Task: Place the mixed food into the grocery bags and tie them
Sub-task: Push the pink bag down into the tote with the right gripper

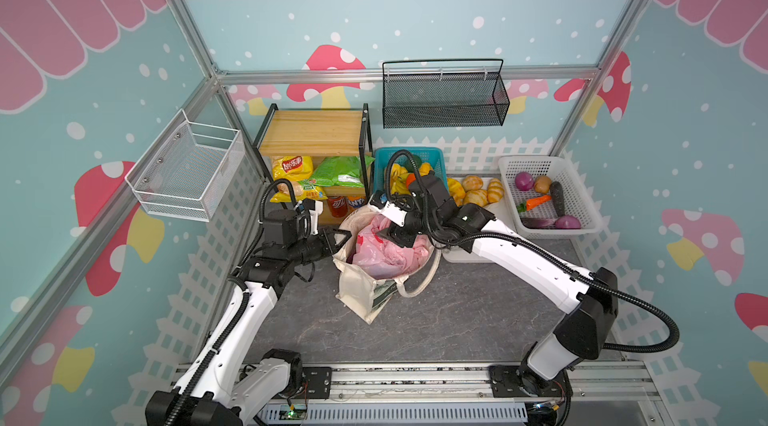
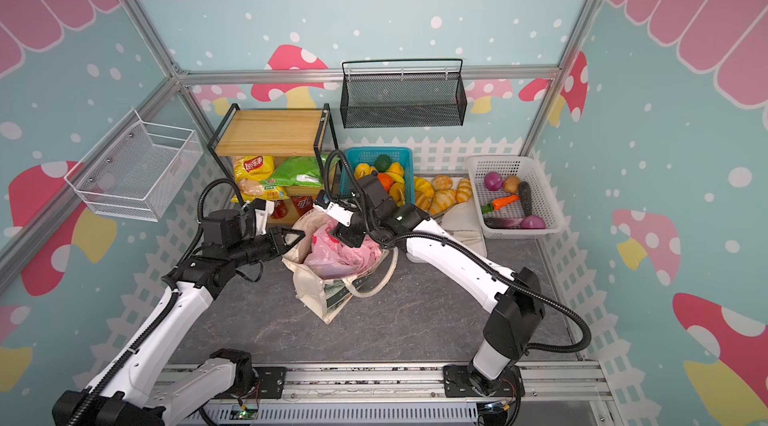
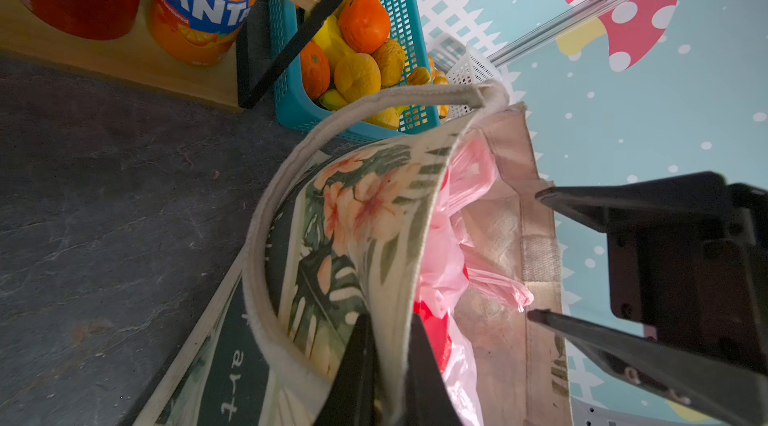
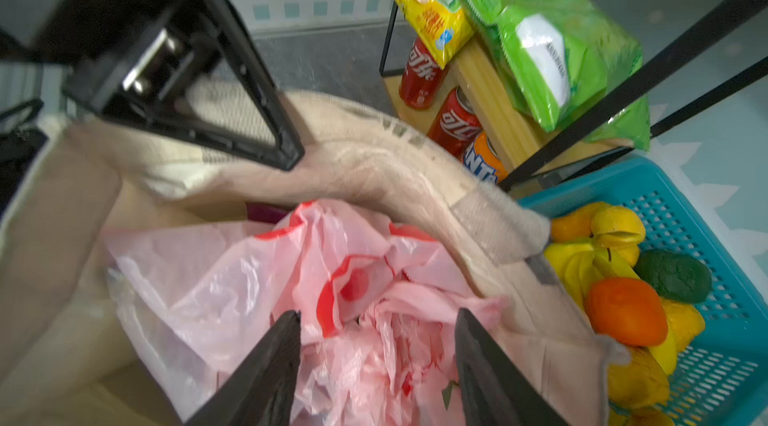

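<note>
Since the pink plastic bag [image 1: 390, 255] sits crumpled inside the cream canvas tote [image 1: 357, 291] at the centre of both top views, the packing looks largely done, though whatever food it holds is hidden. The left gripper [image 3: 390, 318] is clenched on the tote's rim, holding the mouth apart. The right gripper [image 4: 376, 316] hovers over the pink plastic with its fingers spread. No knot shows, so the tying seems still to do.
</note>
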